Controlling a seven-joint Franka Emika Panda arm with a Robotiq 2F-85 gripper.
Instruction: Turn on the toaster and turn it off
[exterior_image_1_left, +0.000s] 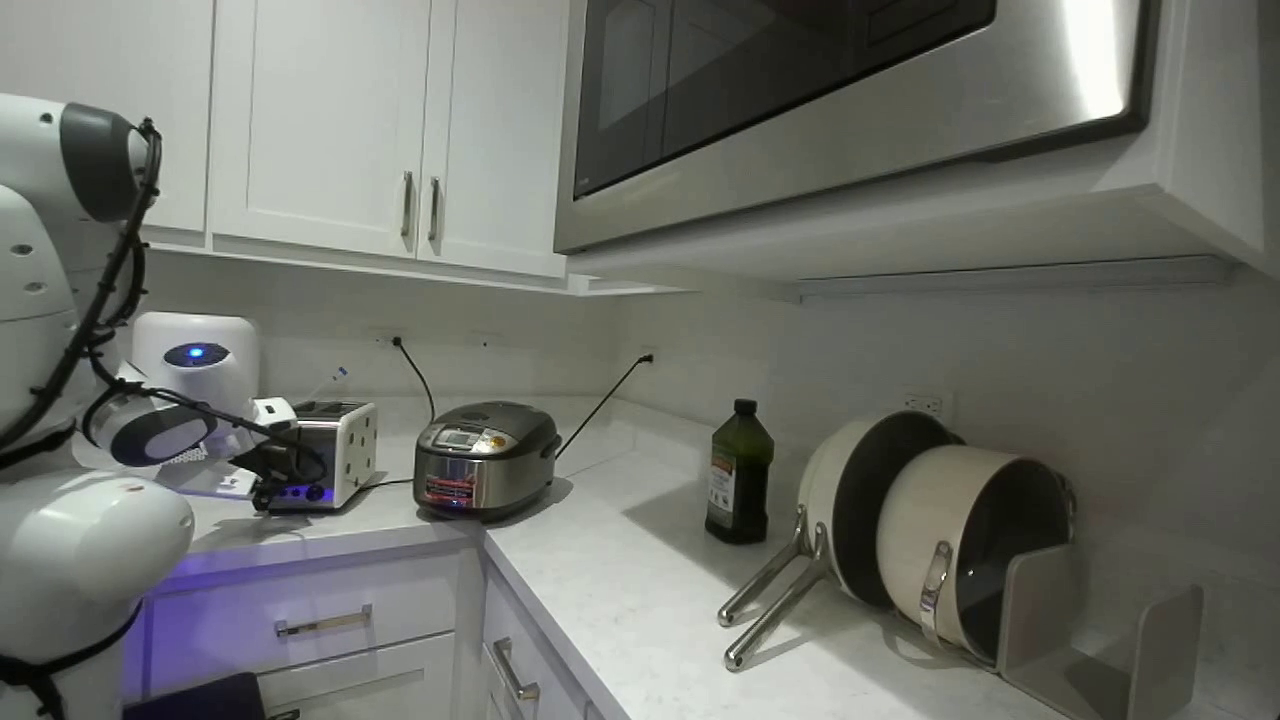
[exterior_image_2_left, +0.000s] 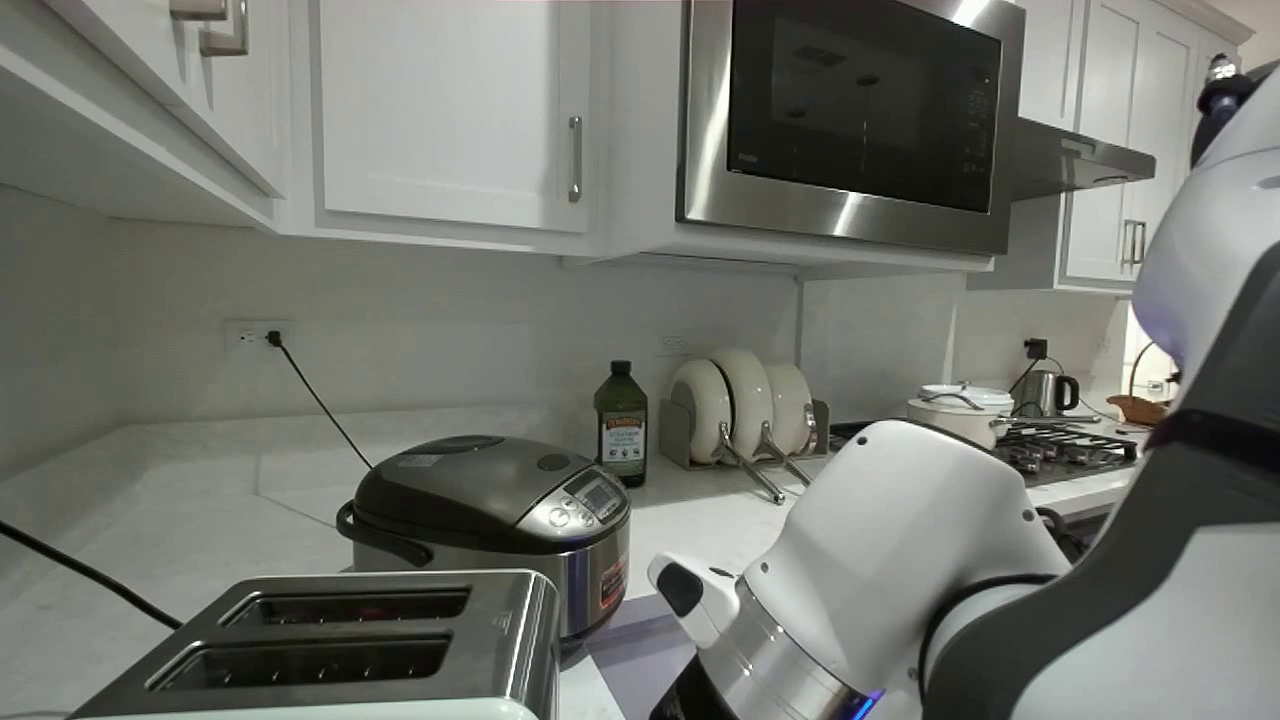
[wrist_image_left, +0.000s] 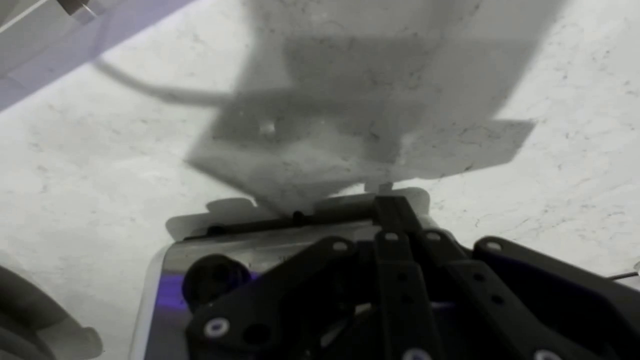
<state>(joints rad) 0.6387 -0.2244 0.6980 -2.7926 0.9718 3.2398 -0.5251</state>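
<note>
The silver toaster (exterior_image_1_left: 357, 455) with pale sides stands on the counter, its front panel lit bluish-purple. Its two top slots show in an exterior view where the toaster (exterior_image_2_left: 515, 625) fills the lower left, and they look vacant. In the wrist view I see part of the front of the toaster (wrist_image_left: 166, 312) and a dark round knob (wrist_image_left: 214, 280). My gripper (wrist_image_left: 396, 206) is shut, fingertips together with nothing between them, at the toaster's front near its lower edge. Whether the tips touch it I cannot tell. The gripper's own links hide much of the panel.
A round steel cooker (exterior_image_1_left: 485, 480) sits beside the toaster, and a white appliance (exterior_image_1_left: 195, 355) with a blue light stands behind the arm. Farther along are a dark bottle (exterior_image_1_left: 740, 475) and racked pans (exterior_image_1_left: 915, 520). Cabinets and a microwave (exterior_image_2_left: 850, 120) overhang the counter.
</note>
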